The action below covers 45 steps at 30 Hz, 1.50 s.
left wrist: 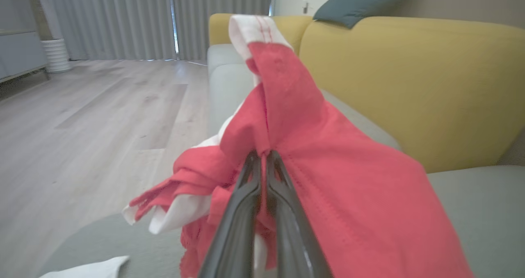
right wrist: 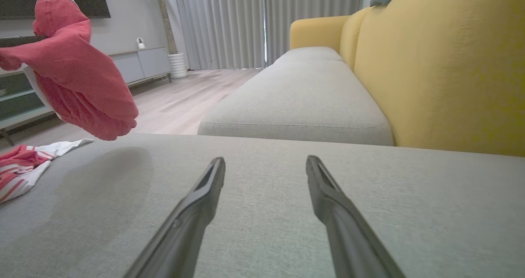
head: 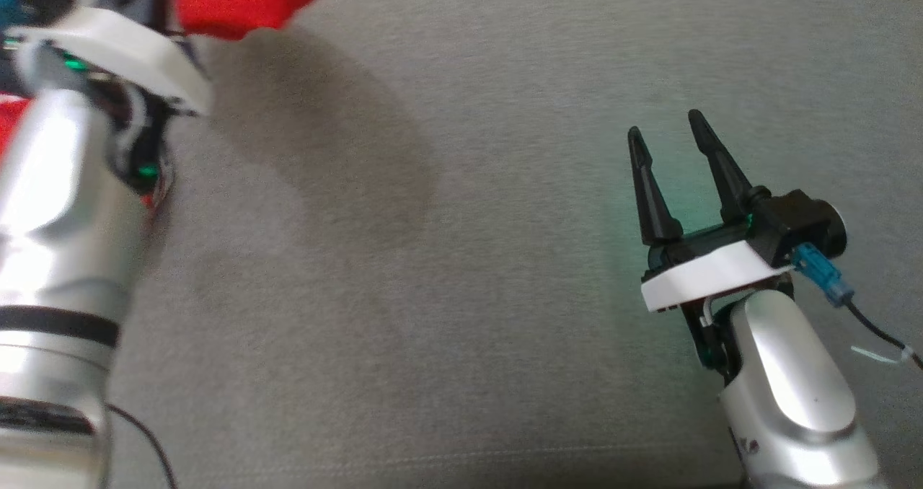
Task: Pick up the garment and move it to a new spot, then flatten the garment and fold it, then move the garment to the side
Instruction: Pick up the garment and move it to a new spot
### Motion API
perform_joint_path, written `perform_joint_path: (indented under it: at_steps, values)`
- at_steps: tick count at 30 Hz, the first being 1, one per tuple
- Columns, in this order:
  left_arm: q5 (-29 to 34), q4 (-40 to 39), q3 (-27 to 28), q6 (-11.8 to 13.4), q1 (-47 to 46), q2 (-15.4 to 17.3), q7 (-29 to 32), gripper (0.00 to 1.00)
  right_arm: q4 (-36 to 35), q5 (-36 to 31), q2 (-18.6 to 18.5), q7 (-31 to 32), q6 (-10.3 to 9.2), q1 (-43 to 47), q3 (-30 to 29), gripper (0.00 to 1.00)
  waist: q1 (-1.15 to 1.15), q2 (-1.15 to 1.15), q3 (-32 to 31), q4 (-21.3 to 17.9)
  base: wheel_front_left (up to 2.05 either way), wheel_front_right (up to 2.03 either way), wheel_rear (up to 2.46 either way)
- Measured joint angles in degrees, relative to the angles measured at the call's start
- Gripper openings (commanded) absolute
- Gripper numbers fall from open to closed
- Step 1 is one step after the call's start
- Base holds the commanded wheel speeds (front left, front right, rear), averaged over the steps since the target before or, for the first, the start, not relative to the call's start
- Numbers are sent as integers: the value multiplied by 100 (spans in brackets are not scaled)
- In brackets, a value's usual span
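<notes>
The grey seat cushion (head: pixel 461 294) of the sofa is the work surface here, with the yellow backrest (right wrist: pixel 451 64) rising behind it, and most of it lies bare in front of the robot. The red garment (left wrist: pixel 328 167), trimmed in white, hangs bunched in the air over the cushion's left part. From the right wrist view it is clear of the fabric, with a soft shadow (right wrist: pixel 102 175) on the cushion below it. The left tool (left wrist: pixel 262 155) has its two dark fingers pressed together on a fold near a seam, pinching the garment so that it drapes down on both sides of them. The right tool (head: pixel 665 123) sits low over the cushion's right part with its fingers spread and nothing between them. A smaller striped red-and-white cloth (right wrist: pixel 20 175) lies at the cushion's left edge, apart from the held one. Judged from this, the pick-up is done and the carry to a new spot is the step in hand — the set-down, the flattening, the fold and the final move to the side are all left to do, so the task looks to be in its early part.
</notes>
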Motion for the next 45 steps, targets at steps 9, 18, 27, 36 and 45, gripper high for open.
perform_joint_path:
  at_steps: [9,18,27,36,45]
  values:
    - [138,-405,-345,3,409,-724,0,0,-25,54,4,1,0,226,42,100,0,0,-167,-597,0,0,0]
    - [140,-720,-801,4,790,-1361,-1,0,-100,155,8,1,0,237,113,100,0,0,-200,-1084,0,0,0]
    - [293,-661,-937,212,1675,-1380,0,100,-104,204,8,1,0,349,83,100,0,0,-208,-1107,0,0,0]
    - [847,-1535,162,913,2938,-1134,0,100,-97,204,13,1,0,365,51,100,0,0,-340,-765,0,0,0]
    - [1475,-2618,1200,1056,4127,-1078,-1,100,42,203,25,1,0,582,-31,100,0,0,-596,-366,0,0,0]
